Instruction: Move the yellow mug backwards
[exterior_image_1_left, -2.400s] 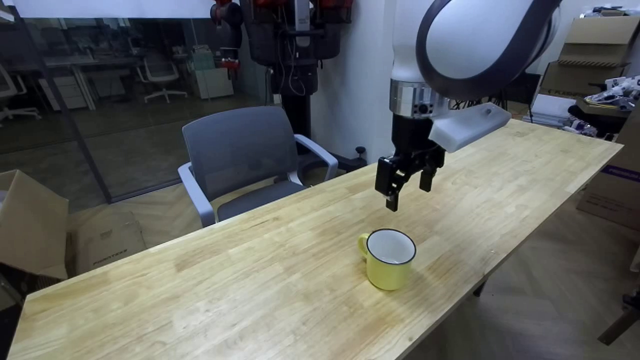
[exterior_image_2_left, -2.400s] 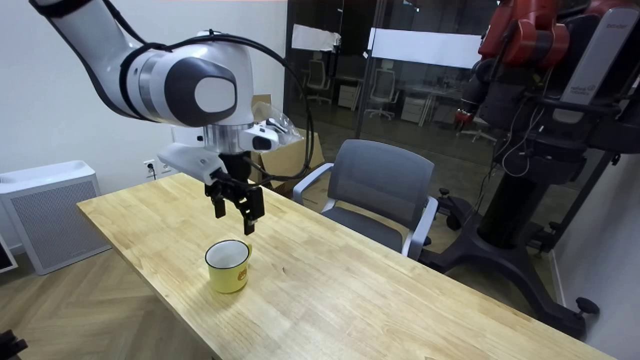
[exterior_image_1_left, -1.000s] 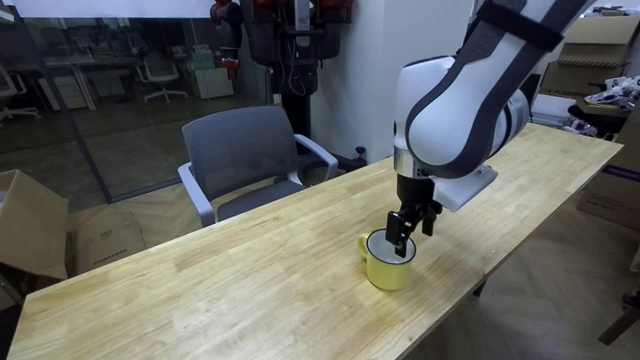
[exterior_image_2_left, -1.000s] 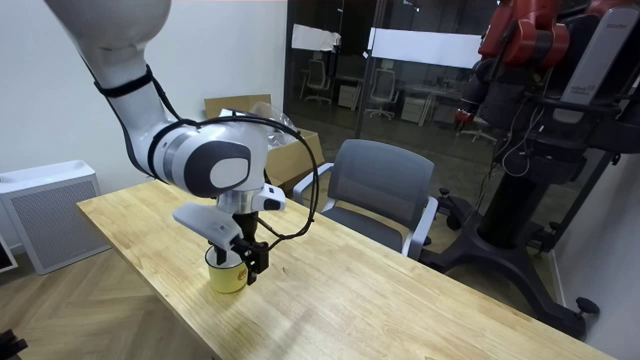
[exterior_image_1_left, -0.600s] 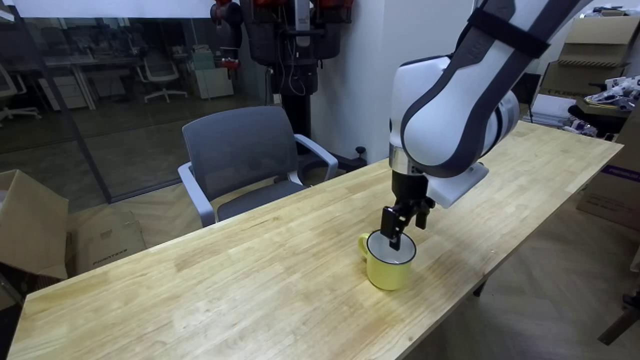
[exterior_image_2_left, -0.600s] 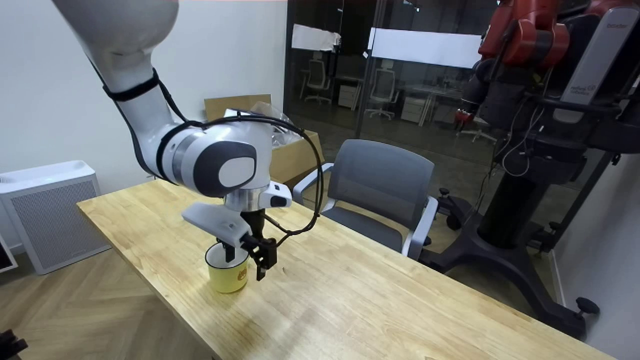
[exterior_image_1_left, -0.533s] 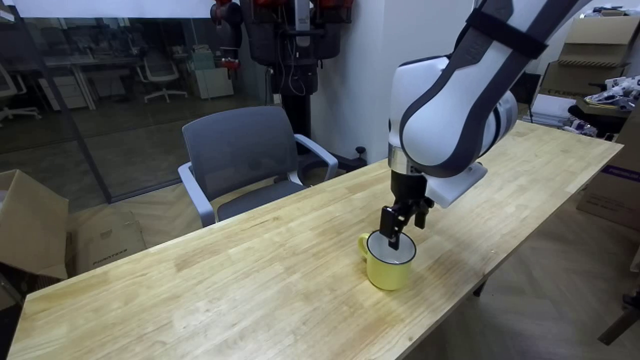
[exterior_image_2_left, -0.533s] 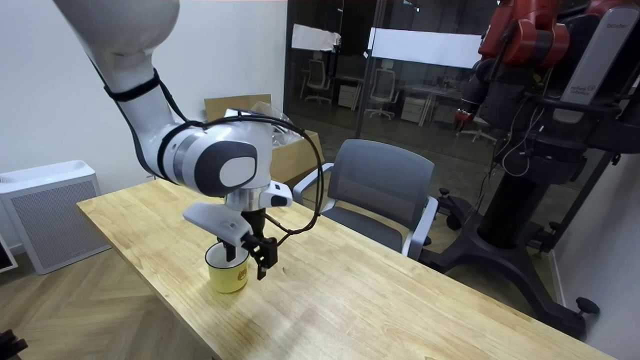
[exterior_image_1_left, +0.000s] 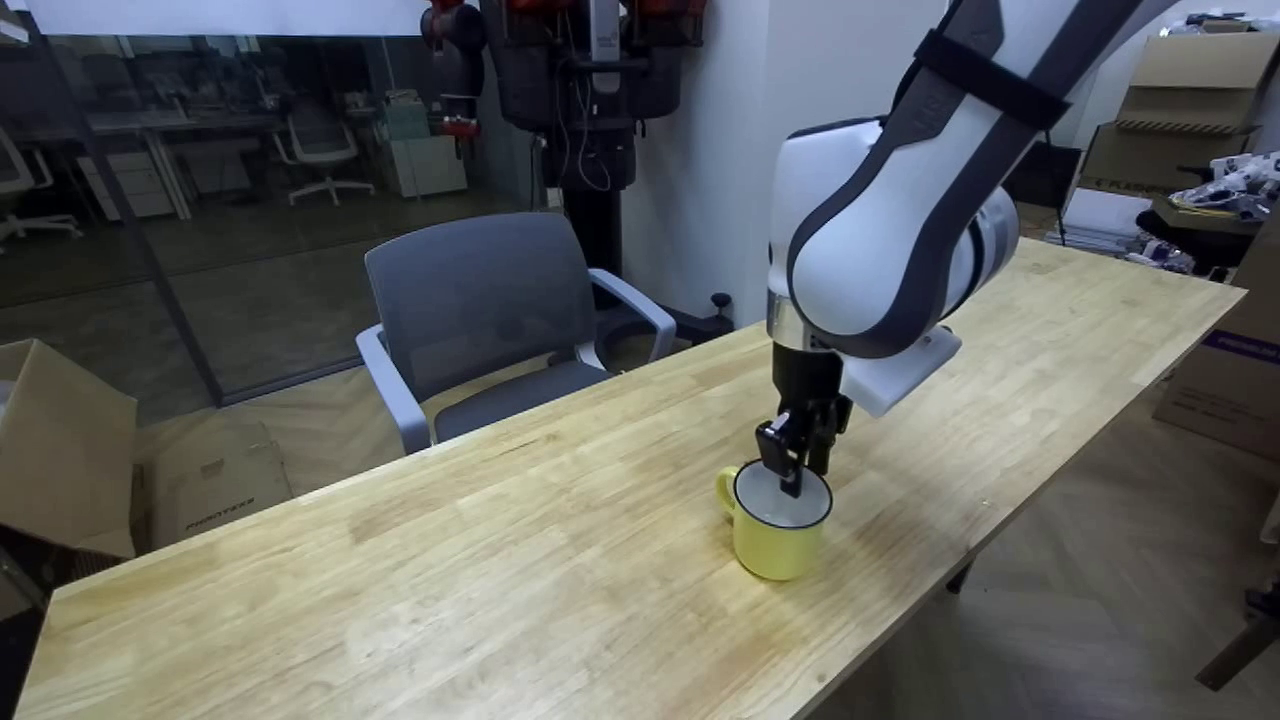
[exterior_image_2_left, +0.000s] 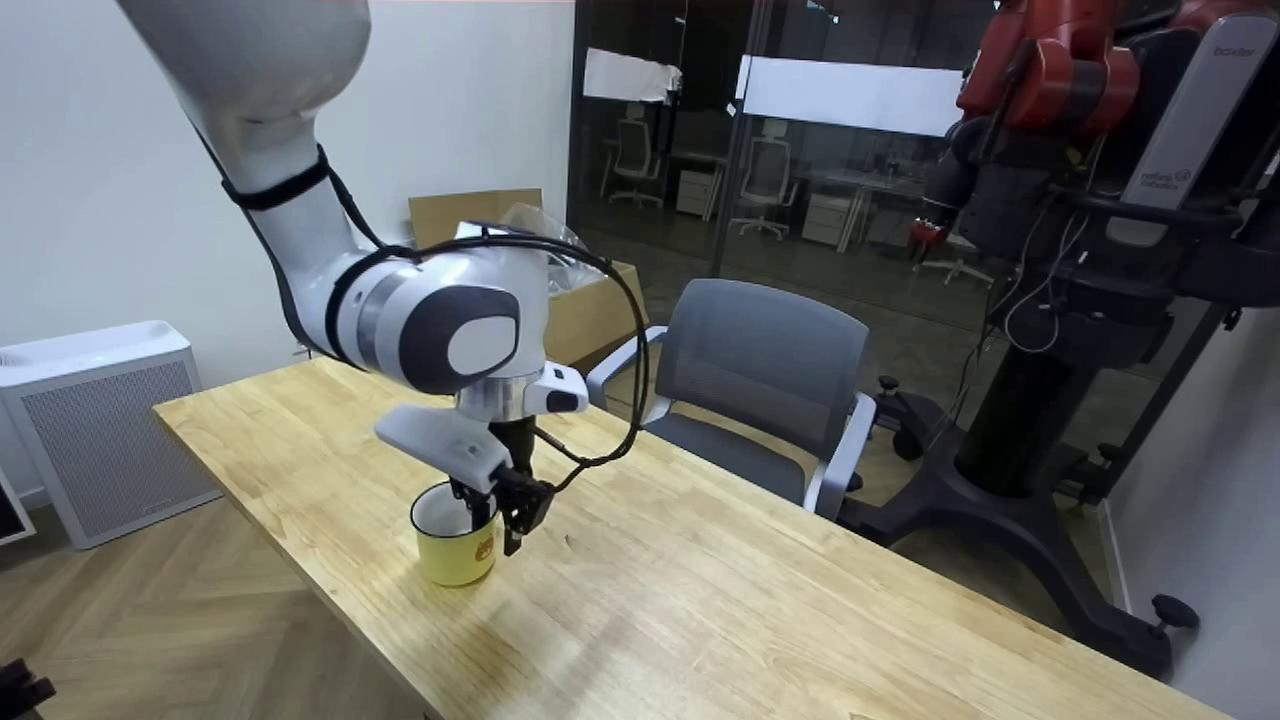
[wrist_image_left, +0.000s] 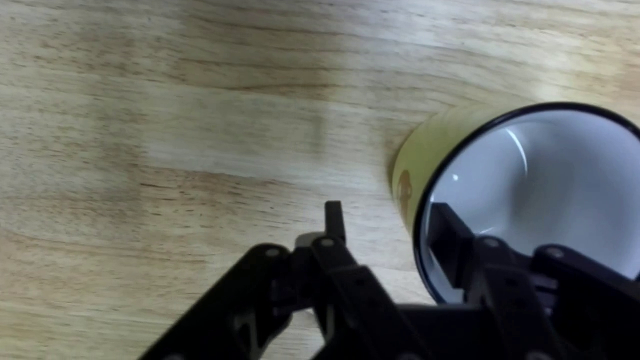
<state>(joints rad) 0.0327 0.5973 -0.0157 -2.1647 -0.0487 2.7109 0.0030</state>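
Wooden table (exterior_image_1_left: 450, 560) crosses both exterior views. Robot arm (exterior_image_1_left: 870, 250) hangs over it, entering from 1 o'clock in an exterior view. Grey chair (exterior_image_1_left: 490, 300) stands beyond the long edge, 11 o'clock of table centre there. Gripper (wrist_image_left: 387, 220) points down, its claw spread. Yellow mug (exterior_image_1_left: 775, 550) upright on the table, nearer the edge away from the chair; 3 o'clock in the wrist view. One finger (wrist_image_left: 452, 245) lies within the rim, at its 8 o'clock; depth and contact cannot be told. Other finger (wrist_image_left: 335, 222) outside, apart from the mug's wall. Handle (exterior_image_1_left: 722, 490) toward 9 o'clock.
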